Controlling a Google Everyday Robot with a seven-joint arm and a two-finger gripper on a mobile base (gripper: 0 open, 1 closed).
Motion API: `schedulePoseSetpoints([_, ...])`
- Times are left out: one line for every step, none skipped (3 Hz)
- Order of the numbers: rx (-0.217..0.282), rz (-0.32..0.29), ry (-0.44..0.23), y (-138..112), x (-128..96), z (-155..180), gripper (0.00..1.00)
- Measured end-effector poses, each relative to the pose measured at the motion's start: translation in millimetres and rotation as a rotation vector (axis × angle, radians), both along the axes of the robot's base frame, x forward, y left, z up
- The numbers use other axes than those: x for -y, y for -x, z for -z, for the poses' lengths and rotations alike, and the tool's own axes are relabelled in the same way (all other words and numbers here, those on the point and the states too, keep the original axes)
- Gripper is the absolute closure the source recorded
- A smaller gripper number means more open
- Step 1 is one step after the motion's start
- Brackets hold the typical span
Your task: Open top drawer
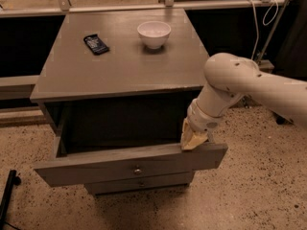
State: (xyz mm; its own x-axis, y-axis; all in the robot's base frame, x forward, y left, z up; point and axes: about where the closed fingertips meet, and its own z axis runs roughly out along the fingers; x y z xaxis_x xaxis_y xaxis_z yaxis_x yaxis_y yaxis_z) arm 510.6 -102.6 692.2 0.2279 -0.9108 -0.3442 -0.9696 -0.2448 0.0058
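The top drawer (96, 167) is a grey wooden drawer with a small round metal knob (137, 170) at the centre of its front panel. It stands pulled well out of the grey cabinet (120, 66), with its dark inside showing. My gripper (193, 139) hangs from the white arm on the right. Its tan fingers sit at the top edge of the drawer front, near its right end. A second grey drawer (144, 182) shows just below, pushed in.
On the cabinet top stand a white bowl (154, 34) and a dark blue packet (96, 44). Speckled floor lies all around. A rail and cables run behind the cabinet. A black object (8, 195) lies on the floor at the lower left.
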Motion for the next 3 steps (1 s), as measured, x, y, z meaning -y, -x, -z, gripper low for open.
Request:
schedulePoseSetpoints([0.116, 0.047, -0.023, -7, 4, -28, 0.43])
schedulePoseSetpoints([0.214, 0.069, 0.008, -32, 0, -45, 0.49])
schedulePoseSetpoints([0.282, 0.091, 0.073, -75, -6, -33, 0.68])
